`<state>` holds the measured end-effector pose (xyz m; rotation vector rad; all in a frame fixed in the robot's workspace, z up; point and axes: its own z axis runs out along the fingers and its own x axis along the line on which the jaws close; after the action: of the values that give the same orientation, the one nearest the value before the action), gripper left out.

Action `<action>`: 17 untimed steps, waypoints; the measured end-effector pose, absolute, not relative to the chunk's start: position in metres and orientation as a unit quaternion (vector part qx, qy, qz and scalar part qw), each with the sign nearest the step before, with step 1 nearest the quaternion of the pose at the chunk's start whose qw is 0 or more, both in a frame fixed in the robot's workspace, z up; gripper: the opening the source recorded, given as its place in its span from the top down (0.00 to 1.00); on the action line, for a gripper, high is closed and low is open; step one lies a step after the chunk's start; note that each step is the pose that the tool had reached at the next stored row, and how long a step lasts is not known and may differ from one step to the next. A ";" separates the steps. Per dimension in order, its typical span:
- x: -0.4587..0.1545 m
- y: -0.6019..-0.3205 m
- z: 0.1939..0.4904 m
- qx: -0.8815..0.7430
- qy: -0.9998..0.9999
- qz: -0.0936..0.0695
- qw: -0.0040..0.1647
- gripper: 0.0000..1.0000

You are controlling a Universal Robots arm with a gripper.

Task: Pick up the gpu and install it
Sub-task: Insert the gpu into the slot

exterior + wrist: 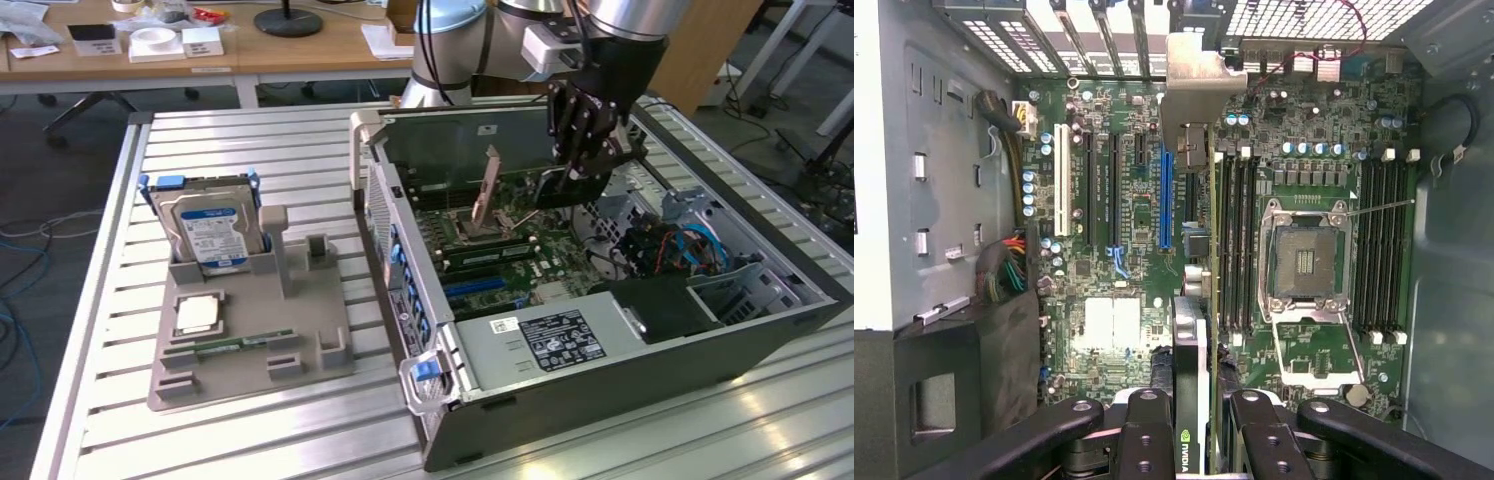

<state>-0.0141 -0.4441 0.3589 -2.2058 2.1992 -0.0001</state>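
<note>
The gpu (1192, 330) stands on edge over the motherboard (1124, 250) inside the open computer case (747, 340), its silver bracket at the slotted rear wall, its edge beside the blue slot (1165, 200). The gripper (1199, 425) is clamped on the card's upper edge. Outside, a hard drive (211, 235) stands in a grey holder on the worktop (267, 140)

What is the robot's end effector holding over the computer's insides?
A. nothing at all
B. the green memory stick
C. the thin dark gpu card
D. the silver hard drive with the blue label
C: the end effector grips the thin dark gpu edge-on above the motherboard, while the hard drive sits in its stand outside the case.
</note>
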 end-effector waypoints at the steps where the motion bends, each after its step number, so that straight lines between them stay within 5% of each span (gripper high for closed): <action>1: -0.014 -0.444 0.359 -0.708 0.706 0.000 0.013 0.73; 17: -0.014 -0.444 0.357 -0.708 0.706 0.000 0.014 0.73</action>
<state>-0.0141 -0.4441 0.3575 -2.2056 2.1991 0.0000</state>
